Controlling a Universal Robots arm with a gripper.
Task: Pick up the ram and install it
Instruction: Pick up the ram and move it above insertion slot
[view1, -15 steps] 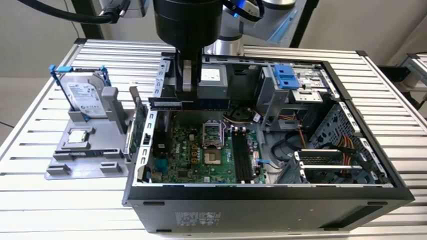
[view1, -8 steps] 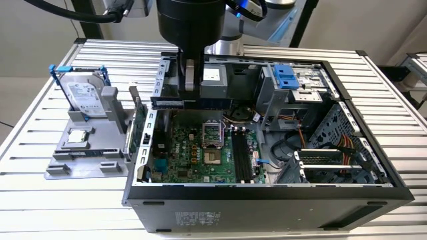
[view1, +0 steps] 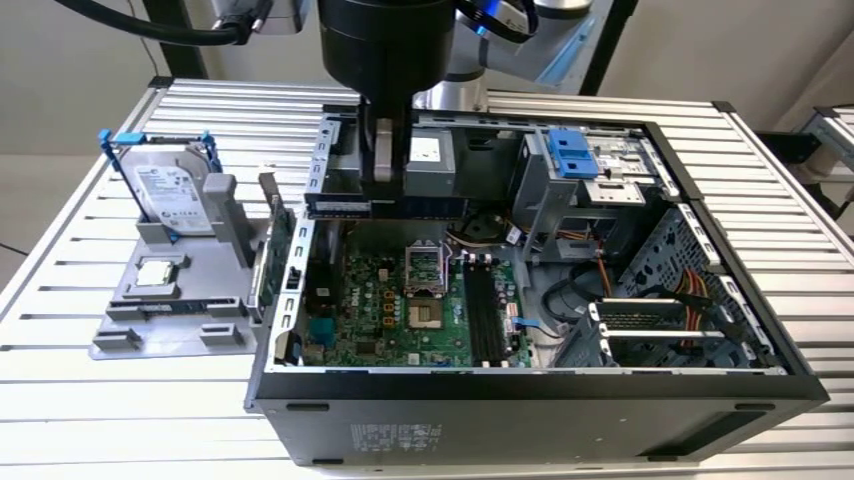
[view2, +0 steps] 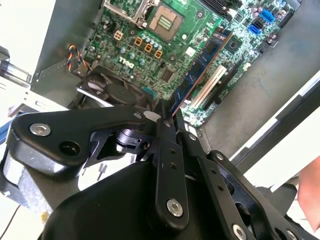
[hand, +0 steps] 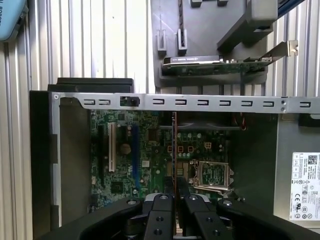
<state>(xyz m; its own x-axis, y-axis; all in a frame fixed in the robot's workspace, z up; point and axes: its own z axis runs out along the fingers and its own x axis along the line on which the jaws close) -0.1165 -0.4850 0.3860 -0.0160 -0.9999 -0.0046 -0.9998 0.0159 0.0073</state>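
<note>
From the exterior view, the arm reaches down over the open computer case (view1: 534, 405). Its gripper (view1: 384, 196) is clenched on the ram (view1: 340, 206), which sits level and crosswise under the fingers. The stick hangs in the air above the far end of the motherboard (view1: 380, 320). The CPU socket (view1: 423, 268) lies below the tool, and the dark memory slots (view1: 483, 310) sit lower down, off toward the exterior view's right. Well away from the gripper, outside the case on the exterior view's left, a grey holder (view1: 120, 340) carries the hard drive (view1: 174, 190) in its blue frame and the small square CPU chip (view1: 158, 272).

In the second wrist view, the ram (view2: 200, 67) runs out from between the gripper's (view2: 167, 107) pinched tips. Its blue face and dark chips show over the green motherboard (view2: 145, 45). A white slot (view2: 210, 85) lies just beside it, on the board beneath.

In the first wrist view, the ram (hand: 174, 150) appears edge-on, a thin line leading straight out from the gripper (hand: 175, 197) over the motherboard (hand: 145, 150). The CPU socket (hand: 214, 175) is off to one side of it.
</note>
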